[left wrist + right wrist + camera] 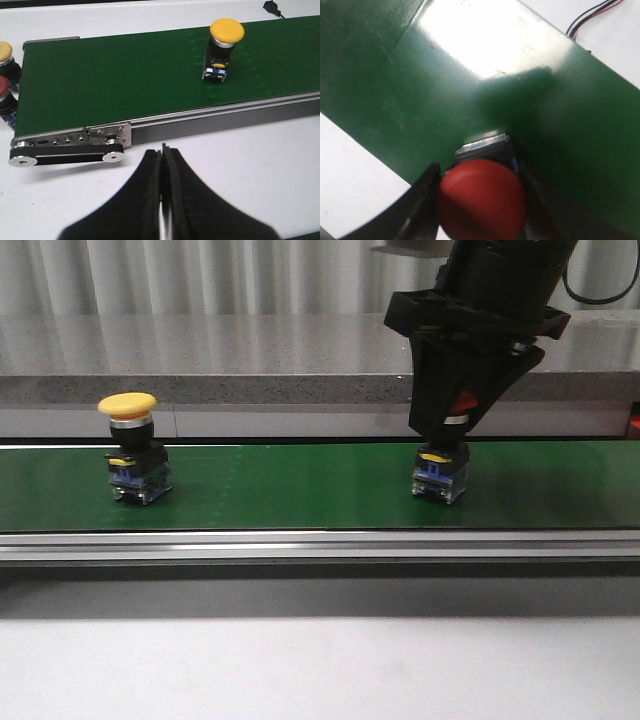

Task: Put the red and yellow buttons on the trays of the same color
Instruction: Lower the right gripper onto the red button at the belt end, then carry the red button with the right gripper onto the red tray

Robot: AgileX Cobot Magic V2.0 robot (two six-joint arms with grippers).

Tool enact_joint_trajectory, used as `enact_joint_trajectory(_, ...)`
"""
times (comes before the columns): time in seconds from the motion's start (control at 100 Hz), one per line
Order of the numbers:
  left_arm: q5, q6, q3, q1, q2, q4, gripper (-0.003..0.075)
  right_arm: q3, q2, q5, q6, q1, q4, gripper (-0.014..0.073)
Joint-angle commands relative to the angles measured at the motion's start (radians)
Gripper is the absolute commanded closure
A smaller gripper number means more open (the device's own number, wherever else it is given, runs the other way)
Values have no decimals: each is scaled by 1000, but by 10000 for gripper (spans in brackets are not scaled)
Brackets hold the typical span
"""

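A yellow button stands upright on the green conveyor belt at the left. Further right on the belt stands the red button, its base resting on the green surface. My right gripper comes down over it, and its fingers press both sides of the red cap. My left gripper is shut on nothing, hovering over the white table beside the belt's roller end. No trays are in view.
Off the belt's end stand another yellow button and another red one. A metal rail runs along the belt's front edge, with a grey ledge behind. Wires lie past the belt's far side.
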Motion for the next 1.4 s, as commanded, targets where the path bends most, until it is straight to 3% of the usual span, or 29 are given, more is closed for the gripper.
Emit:
enact_joint_trajectory(0.0, -62, -2, -24, -8, 5, -22, 741, -34, -68, -40, -6, -7, 11, 574)
enact_joint_trajectory(0.22, -62, -2, -24, -8, 5, -22, 741, -34, -150, -65, 88, -106, 11, 569)
enact_joint_trajectory(0.65, -62, -2, -24, -8, 5, -22, 741, -34, -203, -41, 105, -545, 11, 569)
enact_joint_trajectory(0.86, -62, -2, -24, -8, 5, -22, 741, -34, -193, -87, 105, -708, 11, 569)
enact_joint_trajectory(1.12, -62, -2, -24, -8, 5, -22, 741, -34, -126, -149, 110, -827, 11, 569)
enact_joint_trajectory(1.39, -62, -2, -24, -8, 5, -22, 741, -34, -23, -214, 113, -852, 11, 569)
